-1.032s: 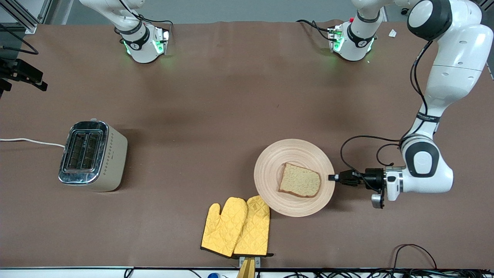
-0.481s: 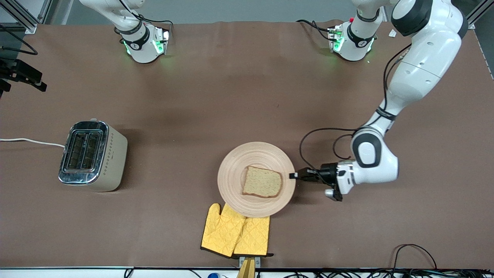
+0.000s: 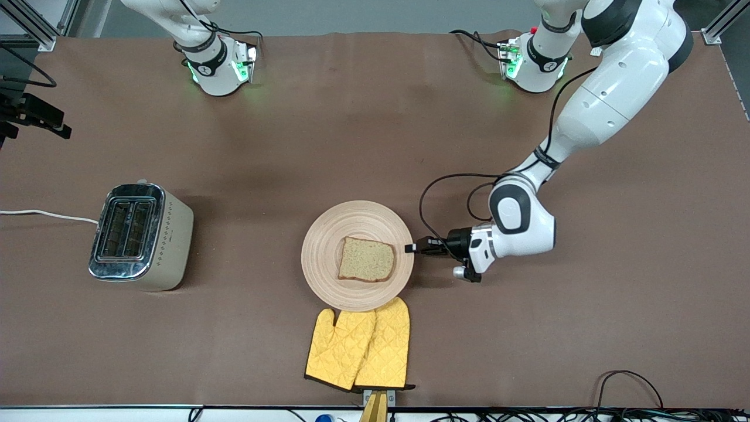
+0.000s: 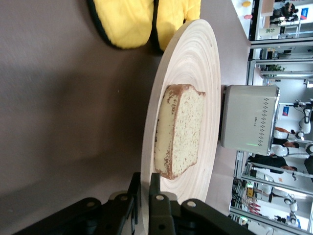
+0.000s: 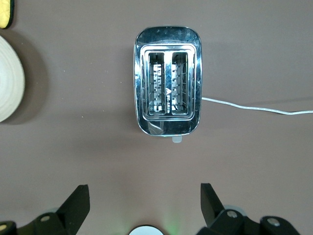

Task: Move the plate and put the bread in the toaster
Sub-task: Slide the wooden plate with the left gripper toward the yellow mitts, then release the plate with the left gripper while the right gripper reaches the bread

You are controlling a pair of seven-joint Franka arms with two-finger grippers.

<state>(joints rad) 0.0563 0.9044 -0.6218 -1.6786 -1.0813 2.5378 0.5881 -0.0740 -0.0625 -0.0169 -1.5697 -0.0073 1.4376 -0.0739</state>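
The pale beige plate (image 3: pixel 322 246) is held a little above mid-table with the bread (image 3: pixel 366 259) slice flat on it. My left gripper (image 3: pixel 411 248) is shut on the plate's rim at the side toward the left arm's end, one finger above and one below. The left wrist view shows this grip (image 4: pixel 145 183), the plate (image 4: pixel 205 58) and the bread (image 4: pixel 181 132). The cream toaster (image 3: pixel 140 236) stands toward the right arm's end, slots empty. My right gripper (image 5: pixel 144 208) is open, high above the table beside the toaster (image 5: pixel 167 81); it shows at the left edge of the front view.
Yellow oven mitts (image 3: pixel 360 346) lie nearer the front camera than the plate, their tips at its rim; they also show in the left wrist view (image 4: pixel 132 19). The toaster's white cord (image 3: pixel 47 214) runs off the table's end. The plate's edge shows in the right wrist view (image 5: pixel 7 83).
My left gripper has carried the plate with the bread toward the toaster, and lately a little away from the front camera. The plate still covers the mitts' tips a little. The toaster has not moved.
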